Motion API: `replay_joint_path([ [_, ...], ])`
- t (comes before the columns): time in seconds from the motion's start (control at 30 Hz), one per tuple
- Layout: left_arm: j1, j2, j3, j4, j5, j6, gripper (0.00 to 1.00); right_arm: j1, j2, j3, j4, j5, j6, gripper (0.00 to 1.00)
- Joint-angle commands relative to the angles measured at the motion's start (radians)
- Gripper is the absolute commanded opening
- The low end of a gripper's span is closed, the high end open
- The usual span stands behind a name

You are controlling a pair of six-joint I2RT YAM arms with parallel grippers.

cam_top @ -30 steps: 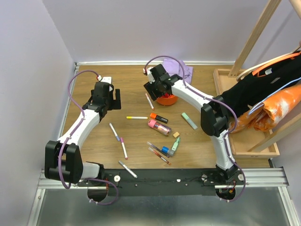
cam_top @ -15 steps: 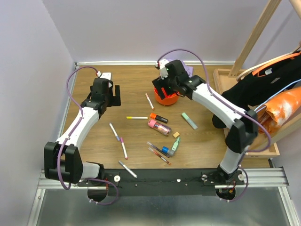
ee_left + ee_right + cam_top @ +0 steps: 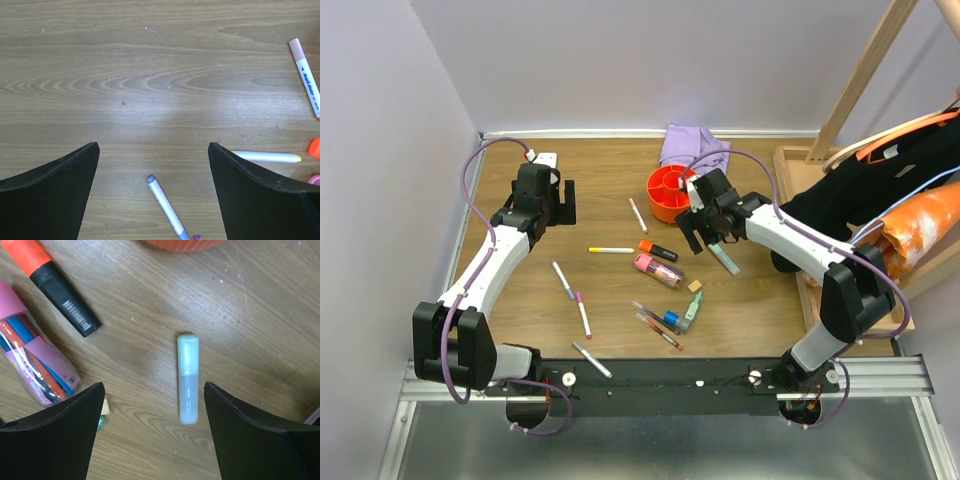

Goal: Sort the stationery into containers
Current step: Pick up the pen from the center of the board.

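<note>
Most of the stationery lies loose on the desk (image 3: 600, 165), spread on the near side of the orange cup (image 3: 670, 192), so I judge the sorting to be at an early stage. The cup's compartments hold nothing yet.

The step in hand is picking up the mint highlighter (image 3: 188, 379). It lies flat on the desk, near the cup on its near right side, touching nothing. My right jaws hang above it, spread wide and empty, one finger on each side of its barrel, so closing would meet it across its width. In the right wrist view it sits off-centre, closer to one finger than the other.

As I judge it, the next move calls for a small sideways correction to centre the barrel. After that come a straight descent until the fingers reach down beside it, a firm close, a lift, and a short carry back to the cup. The barrel looks smooth, so a glancing touch from one finger could push it aside.

The orange highlighter (image 3: 59, 287) and the pink tube (image 3: 37, 365) also lie on the cup's near side, to the left of the mint one and apart from it.

My left jaws are released too, holding nothing, over bare desk well to the left of the cup. A yellow-tipped white pen (image 3: 265, 156) lies just beside one finger.
</note>
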Motion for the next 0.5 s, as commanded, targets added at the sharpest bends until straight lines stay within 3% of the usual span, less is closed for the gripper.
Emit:
replay_joint_path([
  [0.0,-0.002,-0.02,0.008,-0.006,-0.029,0.035,0.99,-0.07,0.011,-0.03,0.001,-0.064,0.045,0.87],
  [0.13,-0.002,-0.019,-0.007,-0.006,-0.018,0.039,0.99,-0.134,0.049,-0.024,0.003,-0.118,0.066,0.86],
  [0.47,-0.002,0.029,-0.009,0.033,-0.027,0.045,0.99,-0.137,0.071,-0.077,0.073,-0.099,-0.03,0.8],
])
